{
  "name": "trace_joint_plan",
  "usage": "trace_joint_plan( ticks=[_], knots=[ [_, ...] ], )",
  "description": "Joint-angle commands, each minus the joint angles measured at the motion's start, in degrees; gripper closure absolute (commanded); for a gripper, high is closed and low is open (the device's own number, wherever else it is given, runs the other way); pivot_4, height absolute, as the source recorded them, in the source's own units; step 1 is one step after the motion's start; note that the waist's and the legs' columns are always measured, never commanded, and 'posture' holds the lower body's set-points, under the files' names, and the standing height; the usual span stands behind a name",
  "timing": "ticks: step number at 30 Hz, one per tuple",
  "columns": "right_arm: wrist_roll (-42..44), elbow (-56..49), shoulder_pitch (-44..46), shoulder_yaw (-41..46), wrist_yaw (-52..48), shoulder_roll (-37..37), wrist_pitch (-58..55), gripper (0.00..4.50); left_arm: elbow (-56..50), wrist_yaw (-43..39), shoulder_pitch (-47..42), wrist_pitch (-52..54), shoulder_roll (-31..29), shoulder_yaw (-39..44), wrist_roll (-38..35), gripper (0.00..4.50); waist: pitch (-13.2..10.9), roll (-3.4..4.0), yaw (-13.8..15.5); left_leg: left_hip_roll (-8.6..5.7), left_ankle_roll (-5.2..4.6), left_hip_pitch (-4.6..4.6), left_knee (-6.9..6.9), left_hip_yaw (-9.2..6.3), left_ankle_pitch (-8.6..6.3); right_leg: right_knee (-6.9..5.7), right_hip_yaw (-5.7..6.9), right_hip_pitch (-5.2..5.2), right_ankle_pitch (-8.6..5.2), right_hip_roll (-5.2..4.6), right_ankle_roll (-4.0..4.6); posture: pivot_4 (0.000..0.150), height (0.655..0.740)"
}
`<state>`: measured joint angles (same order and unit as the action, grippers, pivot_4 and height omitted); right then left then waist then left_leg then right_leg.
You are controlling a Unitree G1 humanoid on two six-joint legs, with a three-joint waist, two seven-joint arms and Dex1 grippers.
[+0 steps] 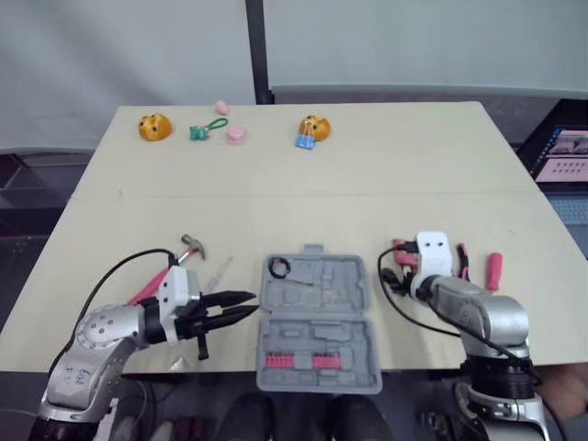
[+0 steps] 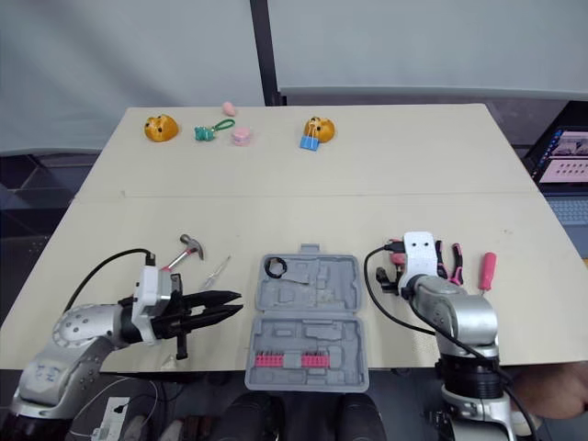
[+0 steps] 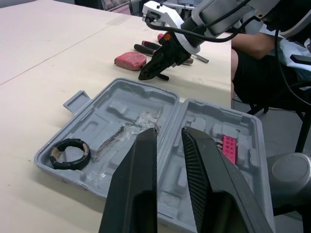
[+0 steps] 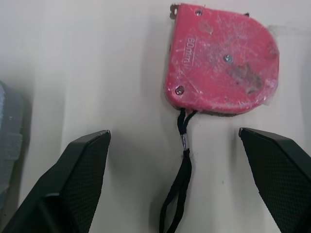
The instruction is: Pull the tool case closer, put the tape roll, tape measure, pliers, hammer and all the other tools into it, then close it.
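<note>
We see the tool case (image 1: pixel 340 285) lying open at the table's near edge, with the tape roll (image 1: pixel 279 267) already in a corner of its far half. Our left gripper (image 1: pixel 254 303) hovers just beside the case's left side, fingers a little apart and empty. Our right gripper (image 4: pixel 175 132) hangs over the tape measure (image 4: pixel 223 63), right of the case, fingers spread wide and holding nothing. The red body lies just past the tips, and its black strap (image 4: pixel 180 189) trails between them. Closing here could pinch only the strap, so the body would swing and miss its pocket. The hammer (image 1: pixel 188 248), pliers (image 2: pixel 450 262) and what may be a screwdriver (image 1: pixel 494 270) wait outside.
</note>
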<state>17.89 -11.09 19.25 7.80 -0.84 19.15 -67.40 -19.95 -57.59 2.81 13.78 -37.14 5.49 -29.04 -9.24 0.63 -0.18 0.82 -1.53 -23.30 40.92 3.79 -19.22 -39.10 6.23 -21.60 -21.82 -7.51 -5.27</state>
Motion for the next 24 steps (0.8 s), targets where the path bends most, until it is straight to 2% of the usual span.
trace_joint_plan(
  ticks=[1,11,14,19,20,24],
  knots=[
    [-0.73,-0.36,0.57,0.45,-0.69,-0.48,1.12,0.0,-2.17,-0.17,0.12,0.19,-0.63,1.39,-1.65,3.59,0.0,0.0,-0.03,0.0,0.0,0.0,0.0,0.0,0.0,0.0,0.0,0.0,0.0,0.0,0.0,0.15,0.6677],
    [-1.38,0.44,0.41,0.78,-0.76,-2.05,1.54,0.0,-1.13,-2.13,0.25,1.62,-1.9,1.66,-2.39,3.59,0.0,0.0,-0.07,0.01,0.0,0.01,-0.02,0.0,0.0,0.02,0.0,0.0,0.0,0.0,0.0,0.15,0.6677],
    [-1.64,0.51,0.46,0.79,-0.84,-2.32,1.61,0.0,-0.66,-2.28,0.39,2.29,-2.45,1.77,-2.34,2.72,0.0,0.01,-0.09,0.02,0.0,0.01,-0.03,-0.01,0.0,0.02,0.0,0.0,0.0,0.0,0.0,0.15,0.6677],
    [-1.88,0.75,0.47,0.51,-1.01,-2.29,1.89,0.0,-0.04,-1.76,0.27,0.87,-2.16,2.39,-1.17,0.22,-0.01,0.01,-0.09,0.02,0.01,0.01,-0.04,-0.01,0.0,0.03,0.0,0.0,0.0,0.0,0.0,0.15,0.6677],
    [-1.91,0.83,0.47,0.47,-1.02,-2.3,1.96,0.0,0.04,-1.59,0.3,0.32,-2.11,2.45,-0.72,0.07,-0.01,0.01,-0.09,0.02,0.01,0.0,-0.04,-0.01,0.0,0.03,0.0,0.0,0.0,0.0,0.0,0.15,0.6677],
    [-2.14,1.31,0.56,0.38,-1.12,-2.36,2.41,0.0,0.11,-1.18,0.48,-0.44,-1.96,2.31,-0.07,0.07,-0.01,0.01,-0.09,0.02,0.01,0.01,-0.04,-0.01,0.0,0.04,0.0,0.0,0.0,-0.01,0.0,0.15,0.6677]
  ],
)
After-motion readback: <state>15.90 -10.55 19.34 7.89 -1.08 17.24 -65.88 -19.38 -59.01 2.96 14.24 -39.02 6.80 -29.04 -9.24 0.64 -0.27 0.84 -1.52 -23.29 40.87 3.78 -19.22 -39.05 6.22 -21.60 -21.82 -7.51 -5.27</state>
